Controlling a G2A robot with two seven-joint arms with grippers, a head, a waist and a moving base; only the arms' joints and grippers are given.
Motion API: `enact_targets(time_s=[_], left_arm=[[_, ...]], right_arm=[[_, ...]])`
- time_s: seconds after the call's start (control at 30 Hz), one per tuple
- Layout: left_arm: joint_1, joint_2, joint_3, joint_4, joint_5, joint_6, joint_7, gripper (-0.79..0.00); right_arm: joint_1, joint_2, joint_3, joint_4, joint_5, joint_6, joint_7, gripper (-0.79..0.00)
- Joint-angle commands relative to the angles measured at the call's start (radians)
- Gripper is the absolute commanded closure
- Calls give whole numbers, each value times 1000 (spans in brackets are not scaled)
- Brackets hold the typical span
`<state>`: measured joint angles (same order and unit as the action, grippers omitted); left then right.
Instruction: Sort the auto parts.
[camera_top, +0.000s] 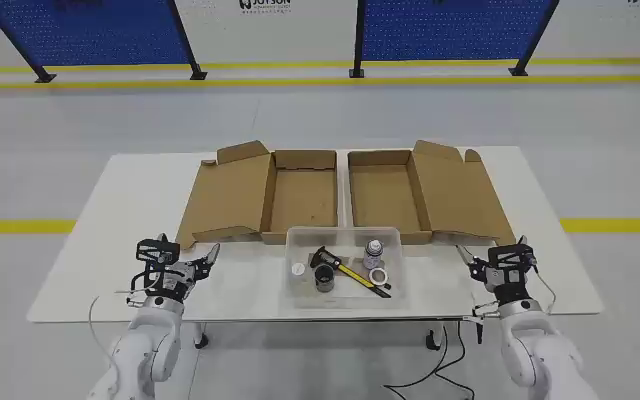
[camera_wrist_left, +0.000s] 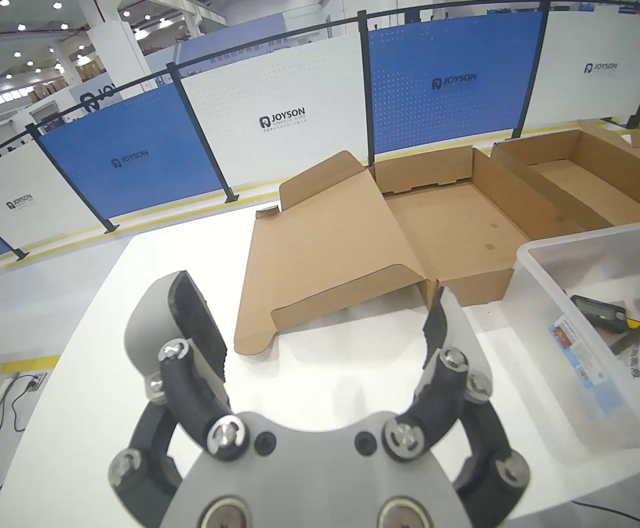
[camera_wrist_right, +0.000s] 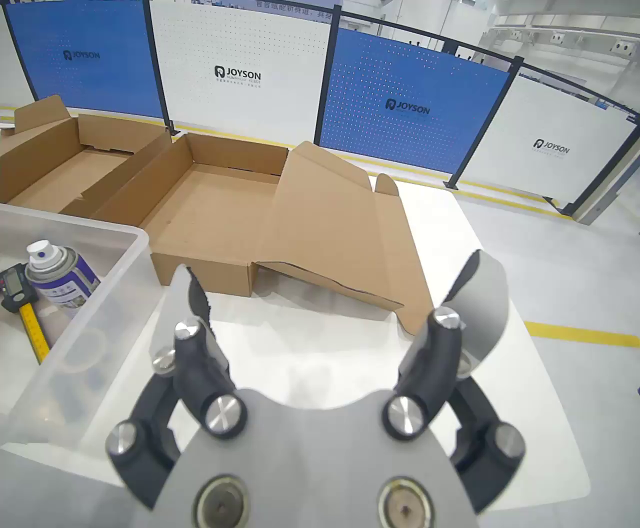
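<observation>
Left tool (camera_wrist_left: 310, 300): at the near left edge of the counter (camera_top: 100, 250), fingers spread apart, holding nothing, well above the surface.
Right tool (camera_wrist_right: 332, 270): at the near right edge, fingers likewise apart and holding nothing.
Bin (camera_top: 345, 231): clear plastic, between the two tools, near the front edge at centre. Holds the parts:
- white cap (camera_top: 298, 268), left side;
- black cylinder (camera_top: 327, 275), just right of the cap;
- caliper (camera_top: 345, 270) with yellow scale, lying slantwise across the middle;
- spray can (camera_top: 374, 252), right side, toward the far wall;
- pale ring (camera_top: 379, 276), just in front of the can.
Left box (camera_top: 305, 200): cardboard, open, just behind the bin, lid folded out to the left.
Right box (camera_top: 385, 200): cardboard, open, side by side with the left box, lid folded out to the right.
</observation>
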<state>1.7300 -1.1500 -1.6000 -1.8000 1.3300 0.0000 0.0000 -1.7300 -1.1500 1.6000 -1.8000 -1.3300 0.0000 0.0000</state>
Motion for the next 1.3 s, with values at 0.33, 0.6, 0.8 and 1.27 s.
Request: enact_targets(time_s=[0.33, 0.6, 0.8, 1.27], left_arm=[[-84, -15, 34, -41, -265, -81, -85, -785], [-96, -14, 67, -110, -458, -284, -196, -785], [-77, -8, 103, -115, -454, -430, -227, -785], [-43, -1, 207, -104, -246, -571, -184, -785]], right_arm=[[0, 0, 0, 0, 0, 0, 0, -785], [0, 0, 0, 0, 0, 0, 0, -785], [0, 0, 0, 0, 0, 0, 0, -785], [0, 0, 0, 0, 0, 0, 0, -785]])
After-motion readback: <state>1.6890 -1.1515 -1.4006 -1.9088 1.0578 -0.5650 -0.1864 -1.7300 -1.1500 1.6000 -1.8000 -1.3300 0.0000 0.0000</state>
